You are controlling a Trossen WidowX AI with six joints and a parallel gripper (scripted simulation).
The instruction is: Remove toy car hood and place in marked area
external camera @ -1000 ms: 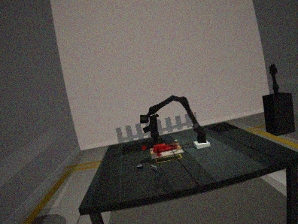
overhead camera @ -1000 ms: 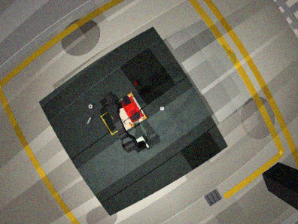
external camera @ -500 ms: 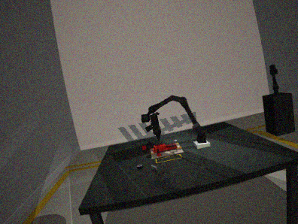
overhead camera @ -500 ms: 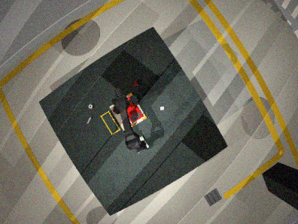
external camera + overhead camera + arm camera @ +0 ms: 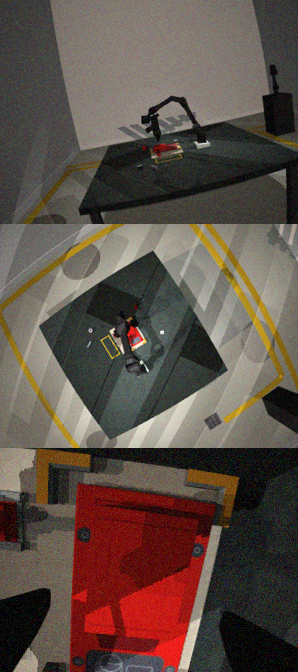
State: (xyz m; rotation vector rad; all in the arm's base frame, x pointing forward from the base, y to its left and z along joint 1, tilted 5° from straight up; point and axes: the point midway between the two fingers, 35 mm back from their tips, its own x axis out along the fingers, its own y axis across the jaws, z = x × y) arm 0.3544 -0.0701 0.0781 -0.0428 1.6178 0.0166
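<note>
The toy car [image 5: 132, 332] [image 5: 167, 147] [image 5: 150, 613] is red and sits on a cream board [image 5: 171, 153] [image 5: 42, 568] with orange corner brackets. Its flat red top has dark round screws and a grey drawn-on panel at the near end; where the hood's edges run is unclear. My gripper [image 5: 158, 140] [image 5: 136, 604] is open and empty above the car, one finger on each side of the red top in the wrist view. The arm covers part of the board in the top view. The marked area [image 5: 107, 349] [image 5: 169, 160] is a yellow outline beside the board, with nothing in it.
A small red block [image 5: 9, 523] sits on the board's left. A red piece [image 5: 136, 307] [image 5: 144, 148] lies past the board. A white cube [image 5: 162, 332], a round wheel-like piece [image 5: 90, 330] [image 5: 140, 166] and a small grey bar [image 5: 89, 344] [image 5: 153, 167] lie around it.
</note>
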